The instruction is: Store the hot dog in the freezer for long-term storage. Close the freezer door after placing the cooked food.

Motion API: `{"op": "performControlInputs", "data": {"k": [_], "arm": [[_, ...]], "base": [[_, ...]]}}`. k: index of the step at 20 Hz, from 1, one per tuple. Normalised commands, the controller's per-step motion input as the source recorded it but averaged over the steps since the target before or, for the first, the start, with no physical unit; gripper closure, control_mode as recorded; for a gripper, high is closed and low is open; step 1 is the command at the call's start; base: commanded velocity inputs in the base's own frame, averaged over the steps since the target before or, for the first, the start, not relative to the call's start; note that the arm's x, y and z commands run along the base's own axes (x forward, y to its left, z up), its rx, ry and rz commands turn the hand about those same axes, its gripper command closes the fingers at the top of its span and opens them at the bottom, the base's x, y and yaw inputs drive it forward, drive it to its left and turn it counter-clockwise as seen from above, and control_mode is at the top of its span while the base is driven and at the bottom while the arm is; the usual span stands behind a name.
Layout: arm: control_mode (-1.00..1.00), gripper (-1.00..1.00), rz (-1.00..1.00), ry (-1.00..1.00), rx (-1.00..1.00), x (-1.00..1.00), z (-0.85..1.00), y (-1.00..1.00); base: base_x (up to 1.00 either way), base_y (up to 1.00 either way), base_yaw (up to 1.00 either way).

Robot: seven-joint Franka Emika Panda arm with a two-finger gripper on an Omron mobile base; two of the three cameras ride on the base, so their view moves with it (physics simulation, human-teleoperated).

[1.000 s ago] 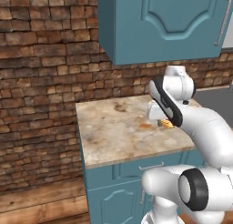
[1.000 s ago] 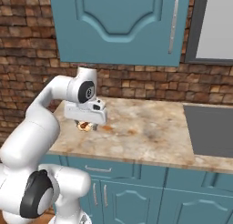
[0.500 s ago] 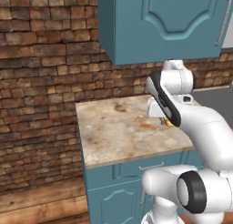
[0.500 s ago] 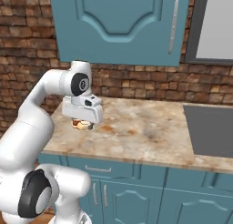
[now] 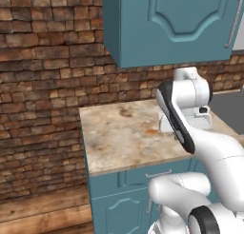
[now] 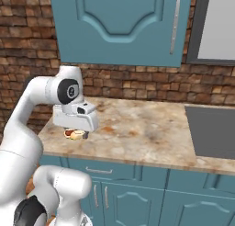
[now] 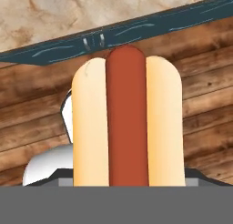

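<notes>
So the end effector [image 6: 77, 132] is clamped on the hot dog [image 6: 75, 134], and in the right base view the little bun pokes out just under the white hand, right above the front left part of the desk [image 6: 147, 133]. Can't really tell from that angle whether the bun is touching the marbled top or hanging just clear of it. In the hand view the hot dog [image 7: 127, 123] takes up most of the middle: two pale tan bun halves with the red sausage running straight down between them, lengthwise along the camera's line of sight. Fingertips themselves are hidden behind the bun there. Past it you can see the dark edge of the desk [image 7: 136, 29] with the beige stone surface on the far side, and brown wooden floor planks [image 7: 205, 109] around the bun.

From the left base view the arm's wrist blocks the hand, so the bun is hidden; the desk [image 5: 119, 138] is a tan marble slab on teal base cabinets [image 5: 128, 199]. A teal wall cabinet [image 6: 119, 23] with a silver handle hangs above, brick wall [image 5: 43, 85] behind, and a dark grey cooktop [image 6: 213, 131] sits at the right end.
</notes>
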Motion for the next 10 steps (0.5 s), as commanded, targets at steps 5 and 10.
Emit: {"op": "performControlInputs", "data": {"k": [5, 10], "arm": [[-1.0, 1.0, 0.08, -0.06, 0.0, -0.35, 0.34, 0.0], [-1.0, 1.0, 0.11, 0.0, 0.01, -0.05, 0.02, 0.0]], "base": [[0.0, 0.0, 0.0], [0.0, 0.0, 0.0]]}}
